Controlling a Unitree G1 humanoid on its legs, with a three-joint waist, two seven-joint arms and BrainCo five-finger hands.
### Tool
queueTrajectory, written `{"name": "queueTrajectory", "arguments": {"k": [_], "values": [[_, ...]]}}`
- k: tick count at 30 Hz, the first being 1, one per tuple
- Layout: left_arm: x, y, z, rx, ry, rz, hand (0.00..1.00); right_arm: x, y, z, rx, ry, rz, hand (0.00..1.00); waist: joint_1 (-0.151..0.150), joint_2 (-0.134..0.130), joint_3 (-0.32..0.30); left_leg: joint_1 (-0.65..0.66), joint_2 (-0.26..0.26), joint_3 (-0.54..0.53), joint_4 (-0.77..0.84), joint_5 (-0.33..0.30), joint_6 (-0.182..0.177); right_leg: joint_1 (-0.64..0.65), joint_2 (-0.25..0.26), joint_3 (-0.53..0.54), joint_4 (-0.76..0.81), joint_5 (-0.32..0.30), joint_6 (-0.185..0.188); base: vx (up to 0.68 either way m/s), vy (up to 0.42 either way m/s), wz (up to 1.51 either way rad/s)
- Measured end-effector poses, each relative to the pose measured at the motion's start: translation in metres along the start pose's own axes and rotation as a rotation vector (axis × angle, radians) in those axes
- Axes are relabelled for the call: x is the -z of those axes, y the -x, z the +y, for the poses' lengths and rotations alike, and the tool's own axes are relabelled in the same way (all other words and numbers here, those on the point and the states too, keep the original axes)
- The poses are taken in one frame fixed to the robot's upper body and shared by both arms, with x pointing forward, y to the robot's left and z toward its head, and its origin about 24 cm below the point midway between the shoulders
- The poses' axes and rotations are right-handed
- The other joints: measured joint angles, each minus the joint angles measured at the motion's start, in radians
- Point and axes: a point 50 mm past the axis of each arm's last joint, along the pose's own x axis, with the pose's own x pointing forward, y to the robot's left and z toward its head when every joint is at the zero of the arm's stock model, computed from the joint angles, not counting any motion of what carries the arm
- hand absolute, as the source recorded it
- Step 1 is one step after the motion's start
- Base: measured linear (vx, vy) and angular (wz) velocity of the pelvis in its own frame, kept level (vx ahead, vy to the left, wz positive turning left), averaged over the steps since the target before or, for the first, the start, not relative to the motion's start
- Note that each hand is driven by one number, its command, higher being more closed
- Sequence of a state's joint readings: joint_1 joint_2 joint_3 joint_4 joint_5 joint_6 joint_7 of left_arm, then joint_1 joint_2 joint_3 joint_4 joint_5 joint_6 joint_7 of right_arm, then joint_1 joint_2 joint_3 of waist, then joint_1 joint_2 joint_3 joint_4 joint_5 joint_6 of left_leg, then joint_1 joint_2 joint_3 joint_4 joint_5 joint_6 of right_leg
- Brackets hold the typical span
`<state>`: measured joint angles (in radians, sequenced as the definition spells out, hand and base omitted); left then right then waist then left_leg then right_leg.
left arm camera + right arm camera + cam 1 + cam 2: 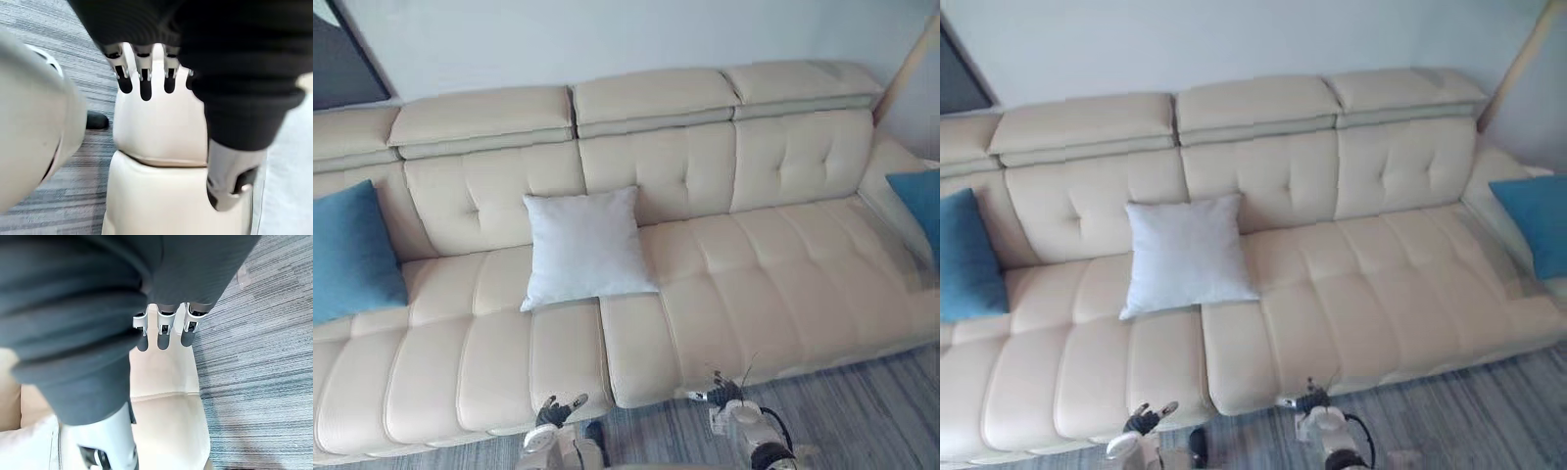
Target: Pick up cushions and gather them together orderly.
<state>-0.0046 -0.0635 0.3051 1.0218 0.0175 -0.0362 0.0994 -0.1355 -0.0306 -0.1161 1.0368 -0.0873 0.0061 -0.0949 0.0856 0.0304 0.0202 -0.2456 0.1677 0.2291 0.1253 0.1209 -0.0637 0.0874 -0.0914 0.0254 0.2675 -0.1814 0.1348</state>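
While both arms hang low at the near edge of the scene, the left hand sits at about 6 o'clock, just in front of the sofa's front edge. Its fingers are straight, slightly apart and clasp nothing. The right hand sits at about 5 o'clock over the carpet, close to the seat front. Its fingers are likewise loose and spread, and it is empty. Past the fingertips in both wrist views lies the rounded front of the cream sofa, with grey striped carpet beside it. From the left hand, the white cushion is at 12 o'clock, propped against the backrest at the seam between two seats, with its lower edge on the seat. The left blue cushion stands at 10 o'clock, leaning on the backrest at the far left end and well apart from the white one. The right blue cushion is at 2 o'clock from the right hand, against the sofa's right arm. A pale wall rises behind the headrests.
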Motion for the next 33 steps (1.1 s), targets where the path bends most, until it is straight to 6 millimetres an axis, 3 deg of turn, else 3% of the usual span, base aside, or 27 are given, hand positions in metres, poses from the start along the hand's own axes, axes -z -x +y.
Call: {"name": "queueTrajectory", "arguments": {"k": [1,2,3,5,6,8,9,10,11,14,19,23,25,27,29,31,33], "values": [[0.0,0.0,-0.001,0.004,-0.007,0.0,0.0,-0.001,0.0,-0.002,0.004,-0.002,-0.003,0.0,-0.007,0.009,0.012,0.001,0.003,-0.017,-0.048,0.076,-0.009,-0.012,0.016,-0.012,0.006,0.003,-0.004,-0.32,-0.216,0.58],[-0.003,-0.001,-0.001,0.01,-0.015,-0.009,0.0,0.001,0.0,-0.006,0.018,-0.022,0.006,0.0,-0.036,-0.001,0.028,0.0,-0.011,-0.067,-0.134,0.199,-0.047,-0.024,0.008,-0.04,-0.002,0.011,-0.023,-0.31,-0.208,0.64],[-0.011,-0.002,-0.001,0.01,-0.01,-0.035,0.0,0.004,0.0,-0.007,0.025,-0.05,0.021,0.0,-0.041,-0.03,0.049,-0.014,-0.023,-0.08,-0.036,0.116,-0.041,-0.031,-0.013,-0.056,-0.005,-0.006,-0.053,-0.28,-0.235,0.4],[-0.013,-0.003,0.003,-0.004,0.006,-0.038,0.0,0.005,0.0,-0.016,0.055,-0.066,0.024,0.0,-0.036,-0.043,0.056,-0.033,-0.049,-0.079,0.215,-0.118,-0.012,-0.074,-0.048,-0.066,-0.029,-0.027,-0.084,-0.16,-0.139,-0.7],[-0.012,-0.003,0.004,-0.008,0.014,-0.033,0.0,0.003,-0.001,-0.021,0.067,-0.073,0.017,0.0,-0.035,-0.041,0.056,-0.029,-0.058,-0.079,0.307,-0.203,-0.013,-0.09,-0.059,-0.054,-0.06,-0.028,-0.083,-0.15,-0.024,-1.16],[-0.004,-0.003,0.001,-0.003,0.02,0.002,0.0,0.012,0.001,-0.028,0.096,-0.087,0.039,0.0,-0.05,-0.013,0.071,0.013,-0.062,-0.109,0.402,-0.316,-0.027,-0.111,-0.054,-0.033,-0.08,-0.015,-0.057,-0.22,0.091,-0.72],[-0.002,-0.002,0.0,0.003,0.02,0.011,0.0,0.031,0.006,-0.03,0.105,-0.088,0.09,0.0,-0.061,-0.009,0.069,0.029,-0.072,-0.132,0.405,-0.349,-0.03,-0.128,-0.048,-0.022,-0.071,-0.013,-0.046,-0.26,0.149,-0.29],[0.0,-0.002,0.001,0.002,0.021,0.013,0.0,0.044,0.009,-0.03,0.106,-0.09,0.133,0.0,-0.062,0.003,0.063,0.047,-0.074,-0.147,0.359,-0.369,-0.036,-0.141,-0.037,-0.01,-0.07,-0.013,-0.038,-0.27,0.148,-0.32],[0.002,-0.001,0.004,-0.005,0.018,0.018,0.0,0.057,0.013,-0.03,0.107,-0.085,0.182,0.0,-0.063,0.001,0.051,0.082,-0.078,-0.157,0.264,-0.413,-0.011,-0.159,-0.03,0.013,-0.075,-0.007,-0.035,-0.19,0.12,-0.43],[0.003,-0.001,0.022,-0.048,0.001,0.02,0.0,0.075,0.019,-0.02,0.093,-0.123,0.245,0.0,-0.082,-0.053,0.026,0.12,-0.137,-0.124,0.076,-0.332,-0.002,-0.173,-0.042,0.067,-0.14,0.052,-0.066,-0.11,0.091,-0.37],[0.016,0.001,0.028,-0.078,0.031,0.066,0.0,0.079,0.021,-0.024,0.12,-0.154,0.254,0.0,-0.082,-0.036,0.017,0.178,-0.153,-0.085,-0.034,-0.26,0.014,-0.173,-0.043,0.106,-0.174,0.087,-0.05,-0.01,0.021,-0.25],[0.023,0.002,0.028,-0.084,0.031,0.096,0.0,0.076,0.019,-0.026,0.12,-0.15,0.246,0.0,-0.078,-0.021,0.01,0.21,-0.131,-0.015,-0.06,-0.243,0.014,-0.179,-0.011,0.156,-0.221,0.126,-0.069,0.08,-0.026,-0.62],[0.027,0.003,0.029,-0.092,0.051,0.112,0.0,0.071,0.017,-0.026,0.117,-0.147,0.238,0.0,-0.074,-0.003,0.003,0.211,-0.095,0.025,-0.071,-0.245,0.011,-0.209,0.031,0.097,-0.255,0.204,-0.103,0.07,-0.042,-1.2],[0.027,0.003,0.029,-0.09,0.05,0.115,0.0,0.06,0.012,-0.025,0.106,-0.146,0.211,0.0,-0.057,0.011,0.001,0.197,-0.053,0.079,-0.072,-0.243,0.012,-0.217,0.072,-0.119,-0.358,0.312,-0.194,0.08,-0.078,-1.61],[0.024,0.002,0.03,-0.085,0.043,0.109,0.0,0.06,0.012,-0.034,0.126,-0.143,0.209,0.0,-0.058,0.001,0.004,0.213,-0.068,0.142,-0.072,-0.244,0.011,-0.224,0.07,-0.304,-0.357,0.293,-0.207,0.05,-0.107,-1.25],[0.027,0.002,0.024,-0.068,0.039,0.117,0.0,0.064,0.014,-0.048,0.165,-0.16,0.218,0.0,-0.057,0.03,0.013,0.251,-0.079,0.132,-0.074,-0.244,0.011,-0.207,0.072,-0.276,-0.357,0.291,-0.201,0.06,-0.053,-0.9],[0.027,0.002,0.026,-0.068,0.034,0.115,0.0,0.075,0.019,-0.057,0.196,-0.183,0.246,0.0,-0.061,0.033,0.013,0.286,-0.087,0.116,-0.064,-0.25,0.001,-0.182,0.06,-0.254,-0.356,0.257,-0.149,0.11,-0.03,-0.45]]}}
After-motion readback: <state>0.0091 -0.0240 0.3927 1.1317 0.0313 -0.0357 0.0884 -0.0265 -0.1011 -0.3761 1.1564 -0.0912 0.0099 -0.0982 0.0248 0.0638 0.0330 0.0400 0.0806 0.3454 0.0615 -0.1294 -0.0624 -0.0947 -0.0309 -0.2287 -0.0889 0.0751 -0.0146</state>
